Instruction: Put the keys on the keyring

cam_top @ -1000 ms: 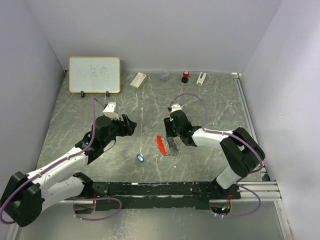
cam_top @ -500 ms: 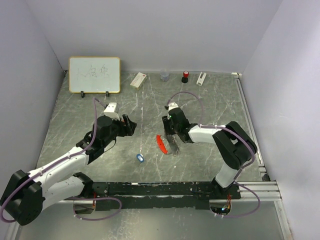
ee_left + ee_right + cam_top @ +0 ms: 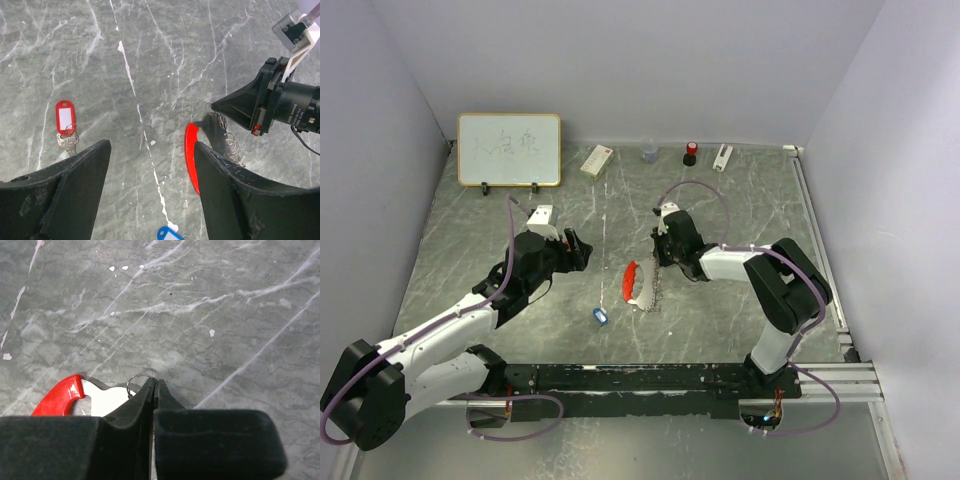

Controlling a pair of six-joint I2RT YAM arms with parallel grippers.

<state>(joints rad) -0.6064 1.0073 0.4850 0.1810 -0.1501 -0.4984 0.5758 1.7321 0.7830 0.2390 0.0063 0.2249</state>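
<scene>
The keyring has a bright red fob (image 3: 630, 283) and thin grey rings (image 3: 649, 296), and lies mid-table. My right gripper (image 3: 656, 273) is shut on it. In the right wrist view the jaws (image 3: 154, 383) are pressed together, a thin ring (image 3: 136, 380) sits at their tip and the fob (image 3: 62, 394) lies to the left. A blue-headed key (image 3: 600, 316) lies on the table nearer the arm bases. The left wrist view shows a red-headed key (image 3: 65, 116) at the left. My left gripper (image 3: 152, 150) hangs open above the table, holding nothing, with the blue key (image 3: 169, 234) below its fingers.
A whiteboard (image 3: 509, 149) stands at the back left. Along the back wall are a small box (image 3: 596, 160), a clear cup (image 3: 649, 152), a red-and-black item (image 3: 691, 153) and a white item (image 3: 722, 157). White walls enclose the grey marbled table (image 3: 750, 210).
My right gripper has shut on the keyring's rings, and the red fob has swung to the left and tipped up. The left arm has not moved.
</scene>
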